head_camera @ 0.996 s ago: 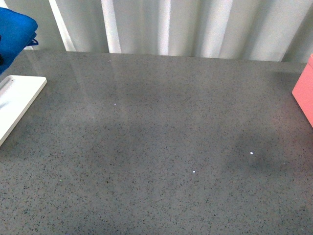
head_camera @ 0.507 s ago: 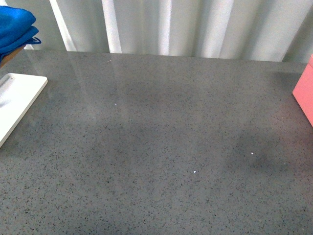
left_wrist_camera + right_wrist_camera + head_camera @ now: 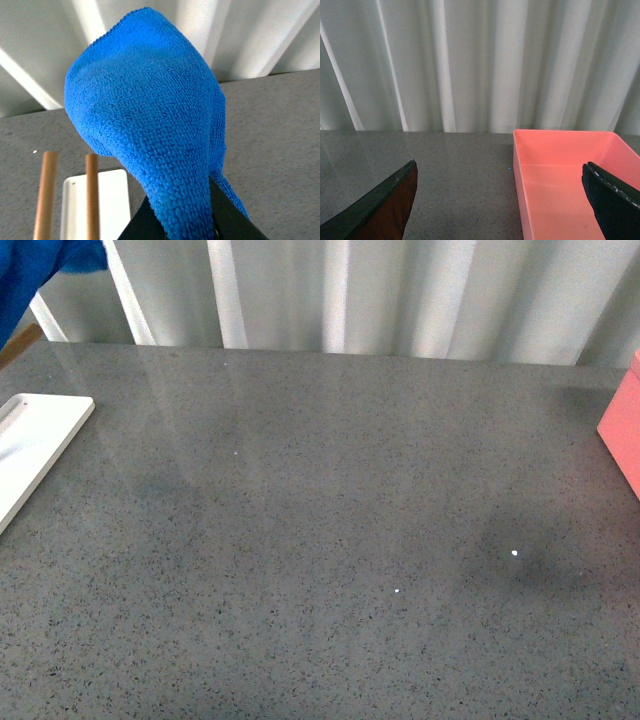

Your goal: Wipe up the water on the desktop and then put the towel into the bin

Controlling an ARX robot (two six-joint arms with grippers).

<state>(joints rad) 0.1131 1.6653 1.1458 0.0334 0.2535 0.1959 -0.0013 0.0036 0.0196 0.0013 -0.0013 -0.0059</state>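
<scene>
Towel (image 3: 150, 125) bulges up from the left pincer (image 3: 187, 222), which is clamped on its bunched end.

A grey speckled desktop (image 3: 330, 490) is shown, backed by a pale curtain (image 3: 400, 295). A white tray (image 3: 35, 445) is laid at its left edge and a pink bin (image 3: 622, 425) at its right edge. A blue towel (image 3: 28, 275) is seen raised by the far left corner.

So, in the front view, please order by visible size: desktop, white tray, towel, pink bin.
1. desktop
2. white tray
3. towel and pink bin look alike; both are cropped by the frame, so I leave them unranked.
</scene>
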